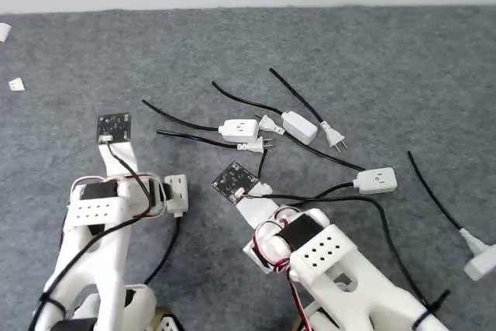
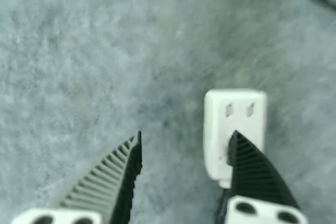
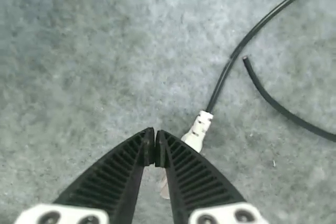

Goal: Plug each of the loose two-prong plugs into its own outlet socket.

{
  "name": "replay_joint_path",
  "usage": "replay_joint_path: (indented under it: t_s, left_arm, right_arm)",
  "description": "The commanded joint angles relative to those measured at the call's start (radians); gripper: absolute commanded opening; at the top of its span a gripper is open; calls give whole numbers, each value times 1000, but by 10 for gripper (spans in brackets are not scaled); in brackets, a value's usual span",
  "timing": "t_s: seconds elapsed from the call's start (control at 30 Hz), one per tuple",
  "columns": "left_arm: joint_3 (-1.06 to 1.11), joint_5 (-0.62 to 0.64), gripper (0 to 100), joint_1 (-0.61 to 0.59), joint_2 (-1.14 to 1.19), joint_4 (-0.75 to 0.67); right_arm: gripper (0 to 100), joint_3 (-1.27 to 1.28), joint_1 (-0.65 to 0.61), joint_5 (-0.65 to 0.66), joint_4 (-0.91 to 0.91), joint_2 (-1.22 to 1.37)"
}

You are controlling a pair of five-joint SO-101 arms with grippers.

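Found left end effector [image 2: 187,136] apart, one finger overlapping outlet socket [image 2: 234,111] on mat [image 2: 79,51]. Found right end effector [image 3: 155,131] together, two-prong plug [image 3: 197,131] just beside. Likely fault: closed tips shoving plug aside.

On the mat [image 1: 403,60], the near socket [image 1: 177,191] sits right up against one finger of the left gripper [image 2: 187,136]. The near plug [image 1: 262,189] lies just beside the right gripper [image 3: 155,139]. Further back, mid-mat, there's the middle socket [image 1: 239,128] with the middle plug [image 1: 256,145] just in front of it. The right socket [image 1: 377,181] is off to their right.
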Motion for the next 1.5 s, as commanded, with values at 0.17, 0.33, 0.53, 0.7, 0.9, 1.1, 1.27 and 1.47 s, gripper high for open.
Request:
replay_joint_path:
  t_s: [0.17, 0.33, 0.53, 0.7, 0.9, 1.1, 1.27, 1.47]
  left_arm:
    - [24, 32, 246, 46, -143, 0]
    - [99, 31, 190, 0, -262, 0]
    - [208, 31, 17, -25, -476, 0]
    - [278, 31, 24, -21, -612, 6]
    - [305, 31, 24, -25, -660, 6]
    - [306, 31, 24, -25, -660, 8]
    - [306, 31, 24, -25, -660, 8]
    - [306, 31, 30, -25, -660, 2]
  right_arm:
    - [8, 6, 85, 17, -13, -10]
    - [8, 28, 140, 29, -35, -10]
    - [8, 29, 140, 29, -39, -16]
    - [8, 29, 140, 31, -44, -12]
    - [8, 44, 243, 94, -41, -10]
    - [8, 48, 338, 114, -39, -24]
    - [8, 9, 335, 78, -31, -25]
    - [67, 8, 185, 38, -39, -24]
